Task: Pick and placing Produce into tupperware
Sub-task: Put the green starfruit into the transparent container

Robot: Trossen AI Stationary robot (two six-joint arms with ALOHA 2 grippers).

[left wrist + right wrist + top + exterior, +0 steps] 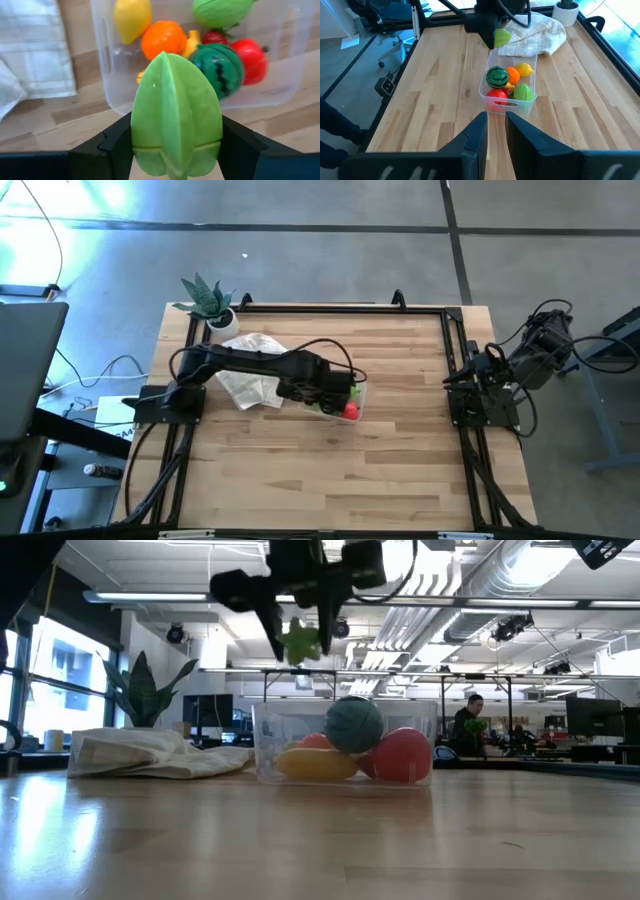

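Fruit, a ridged light-green plastic piece (176, 117), sits clamped in our left gripper (175, 145) above the clear rectangular tupperware (107, 60); right gripper (493, 131), fingers slightly parted, waits right.

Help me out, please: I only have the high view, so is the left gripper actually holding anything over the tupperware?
Observer: Yes. In the left wrist view the left gripper is shut on a green ribbed fruit.
Operator: Is it inside the tupperware yet?
Observer: No. The low view shows it hanging above the tupperware rim.
Operator: What is already inside?
Observer: From the right gripper, parked at the table's right edge, I see a watermelon, orange, lemon, a red fruit and a green one.
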